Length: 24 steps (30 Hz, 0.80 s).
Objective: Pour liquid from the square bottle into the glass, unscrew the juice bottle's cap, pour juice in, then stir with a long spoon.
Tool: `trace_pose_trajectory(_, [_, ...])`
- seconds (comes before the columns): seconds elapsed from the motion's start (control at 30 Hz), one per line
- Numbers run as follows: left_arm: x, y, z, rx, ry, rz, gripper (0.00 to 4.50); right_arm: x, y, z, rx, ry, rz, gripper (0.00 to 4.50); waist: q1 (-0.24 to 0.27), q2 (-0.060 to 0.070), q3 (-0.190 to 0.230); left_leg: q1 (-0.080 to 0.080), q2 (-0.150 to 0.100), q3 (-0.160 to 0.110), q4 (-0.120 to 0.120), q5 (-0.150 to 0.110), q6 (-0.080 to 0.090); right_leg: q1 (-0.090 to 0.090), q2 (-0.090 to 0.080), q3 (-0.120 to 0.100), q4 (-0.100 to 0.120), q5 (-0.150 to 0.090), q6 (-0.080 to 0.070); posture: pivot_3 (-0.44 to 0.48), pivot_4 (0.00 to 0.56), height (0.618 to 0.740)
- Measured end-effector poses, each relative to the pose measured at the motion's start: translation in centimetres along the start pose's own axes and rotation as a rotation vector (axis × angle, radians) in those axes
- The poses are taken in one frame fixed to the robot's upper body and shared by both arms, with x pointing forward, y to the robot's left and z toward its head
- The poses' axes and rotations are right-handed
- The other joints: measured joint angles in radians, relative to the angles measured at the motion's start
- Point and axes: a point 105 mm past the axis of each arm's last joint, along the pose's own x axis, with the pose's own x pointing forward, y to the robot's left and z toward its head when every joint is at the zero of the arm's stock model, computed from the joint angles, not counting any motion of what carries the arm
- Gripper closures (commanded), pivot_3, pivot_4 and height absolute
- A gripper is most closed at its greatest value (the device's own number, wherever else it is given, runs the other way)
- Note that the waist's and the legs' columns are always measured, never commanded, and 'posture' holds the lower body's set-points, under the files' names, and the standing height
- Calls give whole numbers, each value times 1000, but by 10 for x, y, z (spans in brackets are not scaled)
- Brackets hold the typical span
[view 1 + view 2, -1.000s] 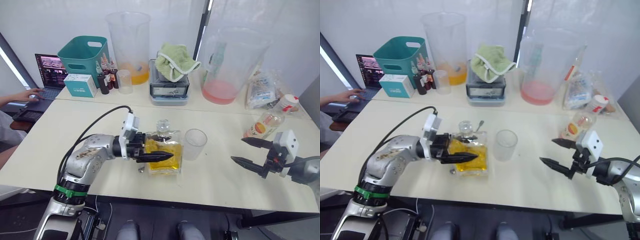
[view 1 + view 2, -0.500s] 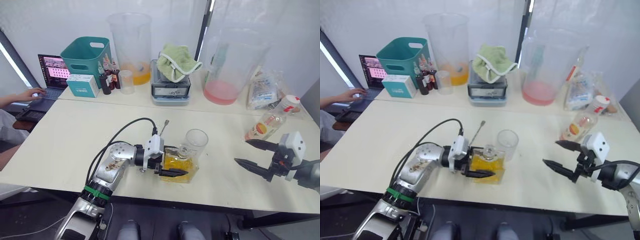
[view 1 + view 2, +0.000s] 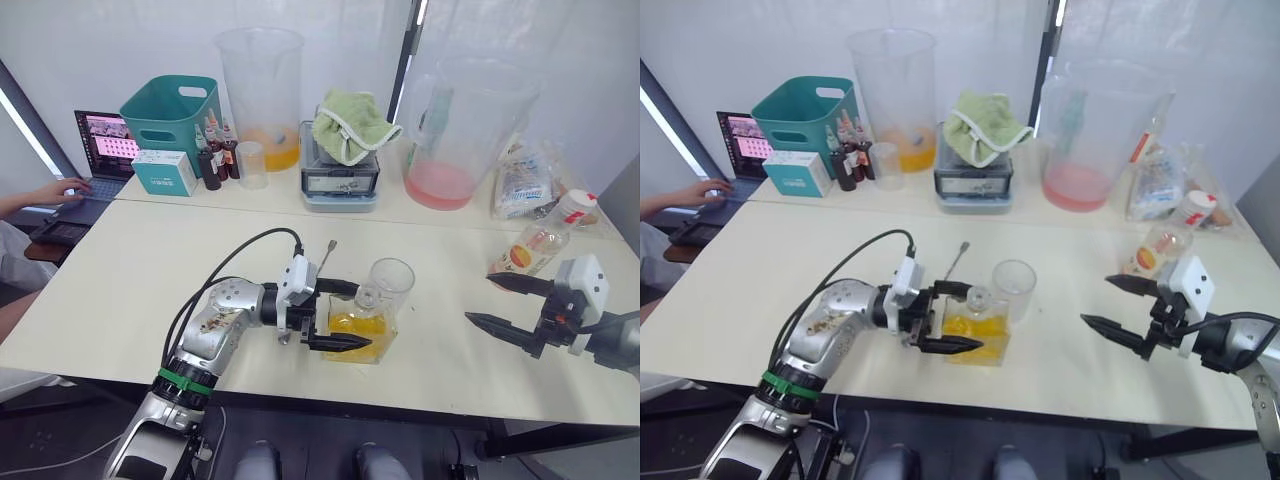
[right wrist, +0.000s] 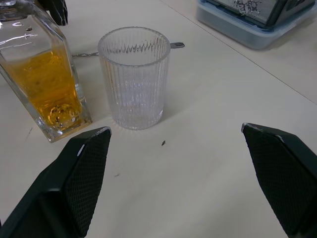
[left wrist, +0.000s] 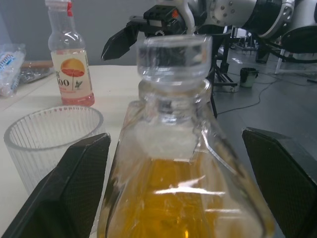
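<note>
Square clear glass bottle (image 3: pixel 358 322), amber liquid over halfway up, stopper in; ribbed glass tumbler (image 4: pixel 133 77) just beside it. My left gripper (image 3: pixel 338 315) straddles bottle, contact unclear; right gripper (image 3: pixel 495 303) spread wide.

Bare table (image 3: pixel 440 340) between glass (image 3: pixel 390 290) and right hand (image 3: pixel 490 302)

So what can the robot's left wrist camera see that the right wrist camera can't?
Only the left wrist view shows the juice bottle, the square bottle's stopper and the right gripper, open. Only the right wrist view shows the long spoon lying behind the glass, and a grey box's edge. Both show the square bottle, the glass and the table.
</note>
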Motion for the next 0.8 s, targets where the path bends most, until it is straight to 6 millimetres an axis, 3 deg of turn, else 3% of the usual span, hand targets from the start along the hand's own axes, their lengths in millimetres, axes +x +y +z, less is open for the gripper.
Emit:
trace_pose_trajectory(0.13, [4,-1,0,-17,9,6,25,1,0,0,1,0,-1,0,0,0,0,1,0,-1,0,0,0,2,0,0,-1,0,0,0,150,740])
trace_pose_trajectory(0.5, [14,6,-23,-38,91,42,25,1,-1,0,3,1,-8,0,0,0,0,3,-1,-1,0,0,0,4,0,0,-2,0,0,0,150,740])
trace_pose_trajectory(0.53, [15,6,-23,-39,85,42,568,1,-1,0,3,1,-9,0,0,0,0,3,-1,-1,0,0,0,4,0,0,-2,0,0,0,150,740])
trace_pose_trajectory(0.67, [17,10,-22,-18,84,53,1671,1,0,2,-3,0,-5,0,0,0,0,3,-1,-1,0,0,0,5,0,0,-2,0,0,0,150,740])
trace_pose_trajectory(0.8, [17,10,-22,-12,88,51,1670,2,1,3,-10,-2,-1,0,1,0,0,3,-1,-1,0,0,0,5,0,0,-2,0,0,0,150,740])
